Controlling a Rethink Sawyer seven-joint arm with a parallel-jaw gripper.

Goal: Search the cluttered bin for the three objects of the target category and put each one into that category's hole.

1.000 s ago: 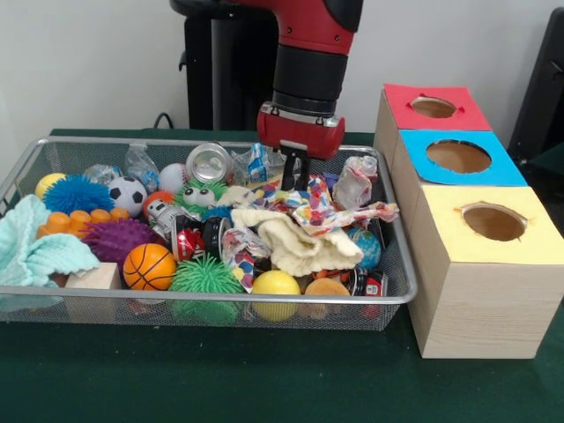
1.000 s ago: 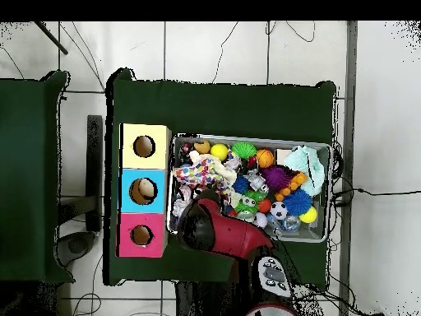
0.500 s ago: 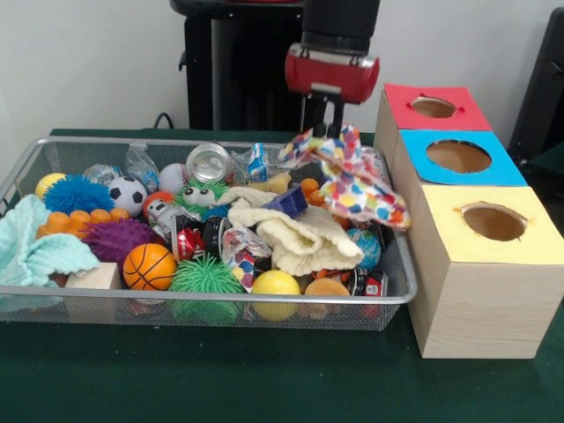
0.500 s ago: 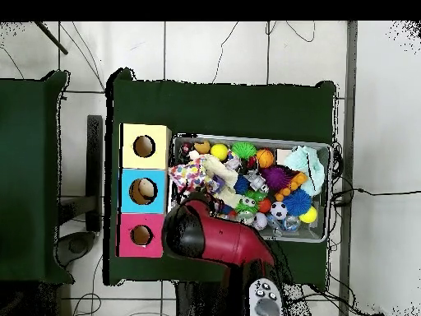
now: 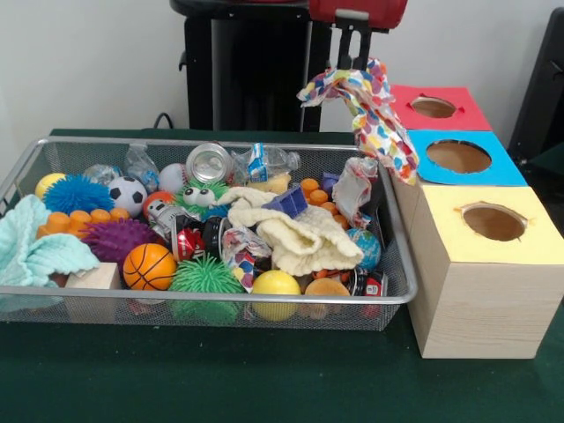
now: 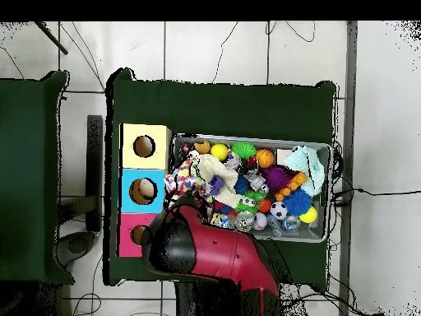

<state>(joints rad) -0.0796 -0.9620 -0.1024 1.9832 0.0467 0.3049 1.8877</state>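
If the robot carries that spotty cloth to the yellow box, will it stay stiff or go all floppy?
Probably floppy: the spotty cloth already droops in folds from the gripper, which pinches only its top. It looks thin and light, so it may swing. Its trailing end could catch on the hole in the yellow box rather than drop straight in.

One camera sits low across the table, close in, facing the pedestal. The other hangs high above, looking straight down, turned half round. Both take in the wire bin (image 5: 18, 176) (image 6: 322, 148) and boxes (image 5: 493, 291) (image 6: 145, 190).
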